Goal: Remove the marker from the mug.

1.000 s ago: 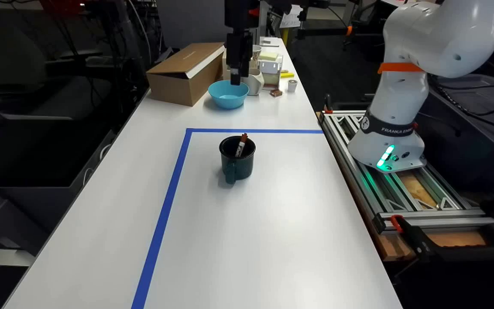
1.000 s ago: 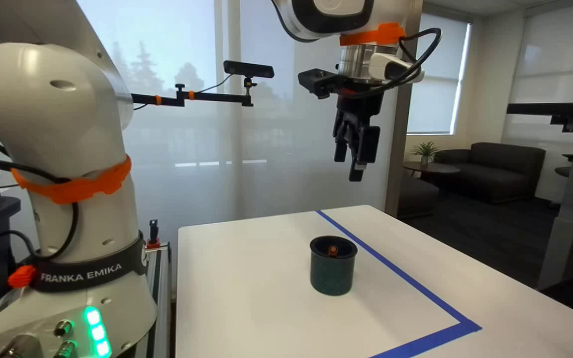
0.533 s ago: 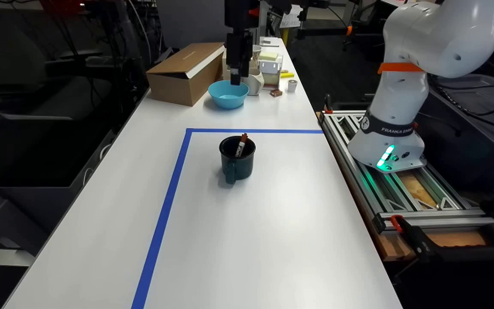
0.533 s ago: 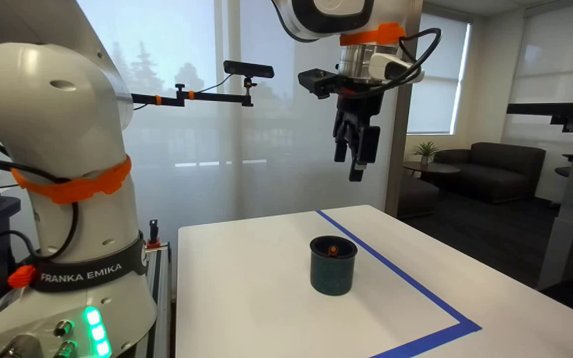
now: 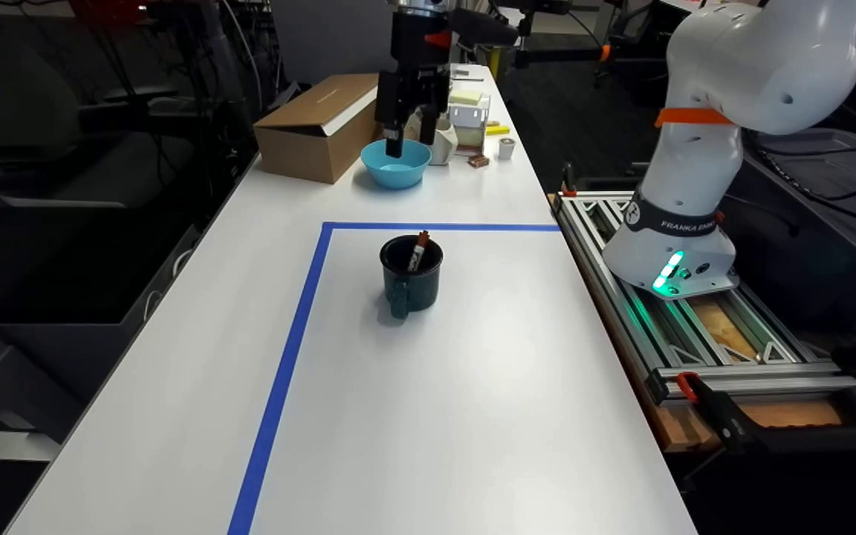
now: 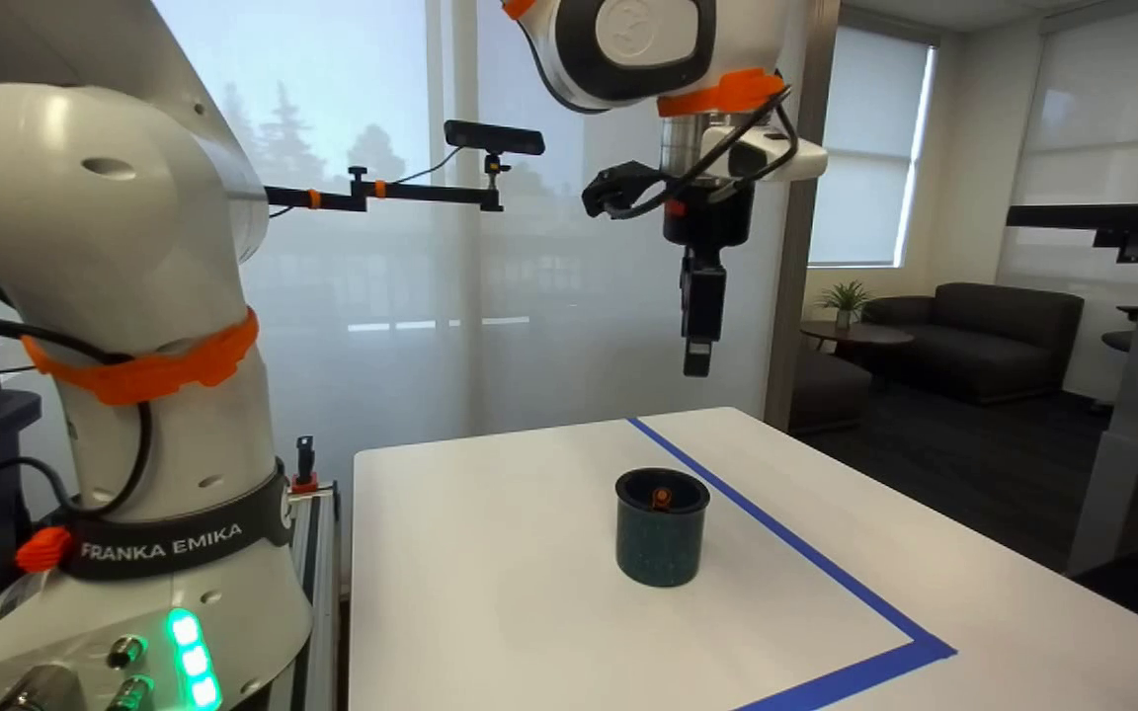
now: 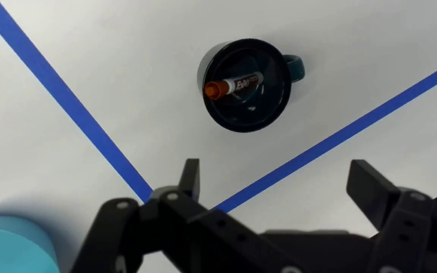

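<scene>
Glossy cylindrical mug (image 7: 266, 100); slim marker (image 7: 236, 85) (orange-capped) aslant inside

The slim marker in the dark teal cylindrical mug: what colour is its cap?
Orange-brown, round cap; it shows best in the wrist view.

On the white tabletop (image 5: 502, 416), the mug (image 5: 413, 286) is flanked on two sides by blue tape (image 5: 286, 371); well apart from the mug, a blue bowl (image 5: 397, 175) and cardboard box (image 5: 313, 143) are set.
</scene>
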